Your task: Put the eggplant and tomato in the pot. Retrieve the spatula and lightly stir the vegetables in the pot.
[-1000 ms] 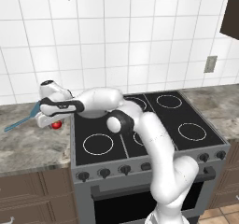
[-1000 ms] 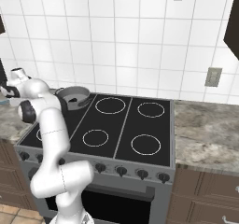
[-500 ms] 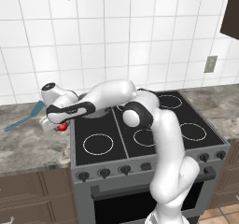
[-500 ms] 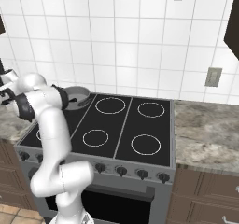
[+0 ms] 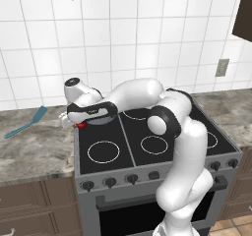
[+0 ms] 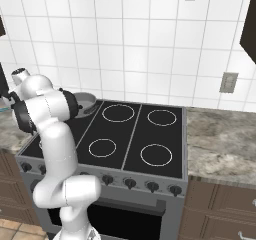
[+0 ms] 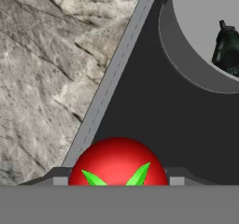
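My gripper point(image 7: 118, 181) is shut on the red tomato point(image 7: 118, 160), whose green stem top faces the hand camera. It hovers over the stove's left edge, short of the grey pot point(image 7: 184, 59). The dark eggplant point(image 7: 228, 45) lies inside the pot. In the left base view the tomato point(image 5: 81, 124) peeks out under the hand at the stove's left rim. The pot point(image 6: 86, 102) sits on the back left burner. The light blue spatula point(image 5: 27, 122) lies on the counter to the left, apart from the gripper.
The black stovetop point(image 5: 147, 141) has burner rings in front of and to the right of the pot. Marbled counter point(image 7: 46, 69) runs left of the stove's grey edge strip point(image 7: 112, 78). A tiled wall stands behind, with a hood overhead.
The gripper has carried the tomato rightward from above the counter to the stove's left edge, nearer the pot. The spatula has stayed where it was.
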Robot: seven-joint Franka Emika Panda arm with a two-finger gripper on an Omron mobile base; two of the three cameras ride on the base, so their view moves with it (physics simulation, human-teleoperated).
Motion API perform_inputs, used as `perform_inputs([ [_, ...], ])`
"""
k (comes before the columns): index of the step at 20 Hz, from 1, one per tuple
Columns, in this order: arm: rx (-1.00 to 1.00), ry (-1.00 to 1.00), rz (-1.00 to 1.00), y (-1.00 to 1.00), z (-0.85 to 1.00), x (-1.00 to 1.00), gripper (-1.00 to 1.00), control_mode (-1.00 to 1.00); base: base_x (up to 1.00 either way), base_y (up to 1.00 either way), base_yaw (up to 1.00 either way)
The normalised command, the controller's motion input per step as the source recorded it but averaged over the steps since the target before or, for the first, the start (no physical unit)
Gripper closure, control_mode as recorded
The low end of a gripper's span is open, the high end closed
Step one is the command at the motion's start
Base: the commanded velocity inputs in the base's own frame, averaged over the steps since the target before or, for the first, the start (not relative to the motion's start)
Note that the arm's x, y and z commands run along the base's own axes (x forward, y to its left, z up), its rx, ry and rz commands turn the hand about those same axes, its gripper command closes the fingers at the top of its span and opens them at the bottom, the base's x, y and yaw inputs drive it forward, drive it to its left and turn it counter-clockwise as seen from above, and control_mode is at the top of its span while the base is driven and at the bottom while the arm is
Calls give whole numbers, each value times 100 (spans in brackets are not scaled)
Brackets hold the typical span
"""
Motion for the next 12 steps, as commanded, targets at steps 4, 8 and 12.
perform_inputs([
  [4, 4, 18, -13, -66, 19, 75, 100, -100, 0, 0, 0],
  [8, 0, 29, -12, -51, 0, 99, 100, -100, 0, 0, 0],
  [12, 0, 27, -8, -11, 1, 90, 100, -100, 0, 0, 0],
])
